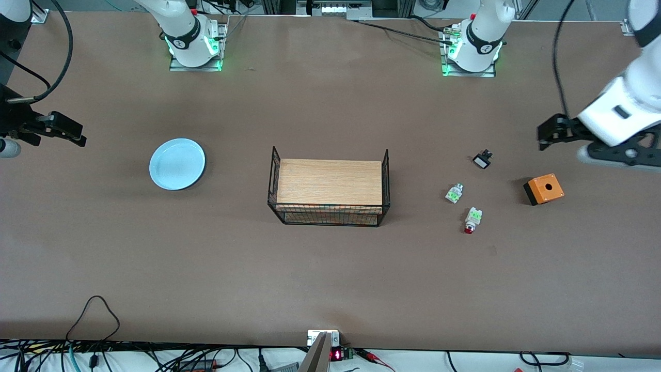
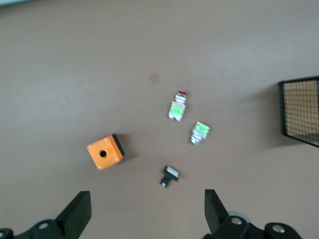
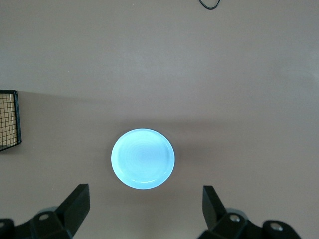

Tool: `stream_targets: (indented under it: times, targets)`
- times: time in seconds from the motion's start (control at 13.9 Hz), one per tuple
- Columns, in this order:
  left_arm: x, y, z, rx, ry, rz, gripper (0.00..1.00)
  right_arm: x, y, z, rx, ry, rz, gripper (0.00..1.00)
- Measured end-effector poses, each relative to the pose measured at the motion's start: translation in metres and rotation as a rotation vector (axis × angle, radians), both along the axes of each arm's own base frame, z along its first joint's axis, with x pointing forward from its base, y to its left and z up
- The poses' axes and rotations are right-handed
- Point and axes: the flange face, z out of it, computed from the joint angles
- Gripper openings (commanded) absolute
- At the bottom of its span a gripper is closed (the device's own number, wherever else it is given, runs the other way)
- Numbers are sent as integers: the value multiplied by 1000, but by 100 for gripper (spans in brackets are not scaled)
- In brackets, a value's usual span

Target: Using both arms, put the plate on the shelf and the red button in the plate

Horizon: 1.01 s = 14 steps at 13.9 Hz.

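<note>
Brown counter point(image 1: 330, 279), both arm bases along its upper edge in the front view. A wire basket point(image 1: 329, 187) with a wooden floor sits mid-counter.

Plate point(image 1: 177, 164): pale blue, flat on the counter toward the right arm's end, well apart from the basket. Right hand point(image 1: 61, 129) hovers over bare counter at that end, fingers spread wide, holding nothing; the right wrist view shows the plate point(image 3: 143, 159) framed between them.

Red button point(image 1: 471, 220): lying on its side toward the left arm's end, red cap pointing to the front camera. A similar green-and-white part point(image 1: 454, 193) lies just beside it (no red cap, so not the target). A small black-and-white part point(image 1: 482, 159) and an orange box point(image 1: 544, 189) lie nearby. Left hand point(image 1: 555, 132) hovers over the counter near the orange box, fingers spread, empty.

Handling, judged: plate likely rigid, light, smooth; pinch the raised rim, since it lies flat. Button small, hard, light, may roll; close across the whitish body, clear of its neighbour.
</note>
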Motion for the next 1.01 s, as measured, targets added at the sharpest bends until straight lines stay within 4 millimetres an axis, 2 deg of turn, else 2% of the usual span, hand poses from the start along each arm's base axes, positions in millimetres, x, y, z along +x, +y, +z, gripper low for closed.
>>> stream_targets:
  times: [0.36,0.72,1.01]
  targets:
    - [-29,20,-12,2,-46,20,100,0,0,0,0,0,0,100]
    - [-34,26,-15,4,-22,31,100,0,0,0,0,2,0,100]
    - [-36,25,-16,6,-7,30,100,4,1,-11,-2,22,0,100]
